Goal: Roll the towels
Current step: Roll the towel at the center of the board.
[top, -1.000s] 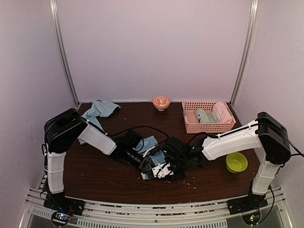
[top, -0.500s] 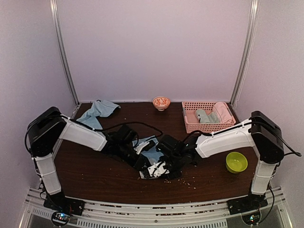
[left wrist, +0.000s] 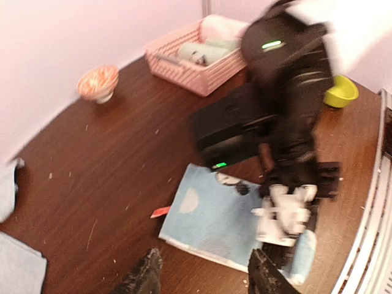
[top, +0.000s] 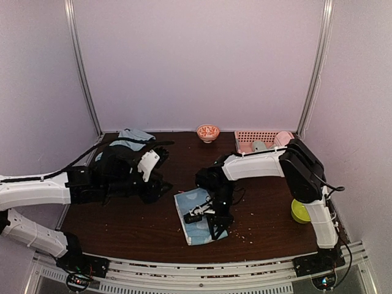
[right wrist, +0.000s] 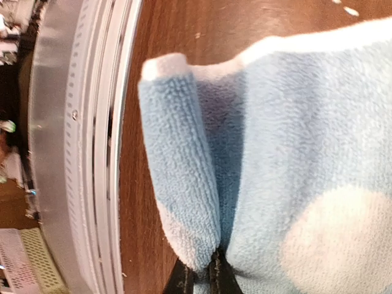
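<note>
The spotted light-blue towel (top: pixel 195 211) lies flat on the dark table, a little in front of its middle. My right gripper (top: pixel 214 228) comes down on its near right corner and is shut on a folded-up edge of it. In the right wrist view the cloth (right wrist: pixel 288 153) is pinched between the fingertips (right wrist: pixel 202 277). My left gripper (left wrist: pixel 205 278) is open, drawn back to the left of the towel (left wrist: pixel 211 211) with nothing between its fingers. The plain towel (top: pixel 130 138) lies crumpled at the back left corner.
A pink lattice basket (top: pixel 252 138) holding rolled cloths stands at the back right, partly behind the right arm. An orange patterned bowl (top: pixel 208 131) sits at the back centre. The lime-green bowl (top: pixel 297 212) is at the right. The metal rail (right wrist: pixel 79 153) runs along the near edge.
The left gripper opened, let go of the spotted towel and drew back to the left. The right gripper shut on the towel's near edge. The towel now lies spread flat.
</note>
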Controlling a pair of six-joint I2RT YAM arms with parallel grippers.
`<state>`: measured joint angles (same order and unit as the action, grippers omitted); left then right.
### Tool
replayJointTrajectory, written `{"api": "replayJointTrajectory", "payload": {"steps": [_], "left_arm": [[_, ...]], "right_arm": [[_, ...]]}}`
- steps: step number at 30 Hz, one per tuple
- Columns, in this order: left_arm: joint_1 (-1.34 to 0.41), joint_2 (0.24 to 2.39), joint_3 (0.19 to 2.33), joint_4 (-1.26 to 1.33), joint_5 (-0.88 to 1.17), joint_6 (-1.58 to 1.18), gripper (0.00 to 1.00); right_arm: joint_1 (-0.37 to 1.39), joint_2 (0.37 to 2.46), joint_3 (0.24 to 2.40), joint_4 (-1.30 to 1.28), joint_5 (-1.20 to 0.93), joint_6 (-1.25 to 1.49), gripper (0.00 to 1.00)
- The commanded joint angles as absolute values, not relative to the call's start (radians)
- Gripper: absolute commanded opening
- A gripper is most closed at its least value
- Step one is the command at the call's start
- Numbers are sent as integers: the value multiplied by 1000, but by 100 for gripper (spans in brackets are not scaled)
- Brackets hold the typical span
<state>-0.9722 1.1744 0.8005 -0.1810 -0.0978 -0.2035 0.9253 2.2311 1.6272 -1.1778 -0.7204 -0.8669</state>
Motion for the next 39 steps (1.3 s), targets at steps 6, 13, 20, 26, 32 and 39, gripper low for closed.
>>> {"api": "replayJointTrajectory", "payload": {"steps": [6,13,20,26,32,39], "left_arm": [[-1316,1402,1011,-294,-159,121,47],[-1371,1673,1105,-331,-153,121,46],[-1368,1826,1089,-214,-247,120,43],[-1365,1889,1081,-165,-215,110,31],[-1357,1906,1083,-158,-207,96,10],[-1302,1862,1054,-167,-67,26,0]], "right_arm": [[847,2499,1830,-1358,-727,-775,0],[844,2492,1831,-1351,-742,-773,0],[845,2492,1821,-1330,-742,-763,0],[844,2491,1812,-1323,-754,-762,0],[845,2465,1814,-1351,-775,-791,0],[776,2219,1780,-1357,-810,-868,24]]}}
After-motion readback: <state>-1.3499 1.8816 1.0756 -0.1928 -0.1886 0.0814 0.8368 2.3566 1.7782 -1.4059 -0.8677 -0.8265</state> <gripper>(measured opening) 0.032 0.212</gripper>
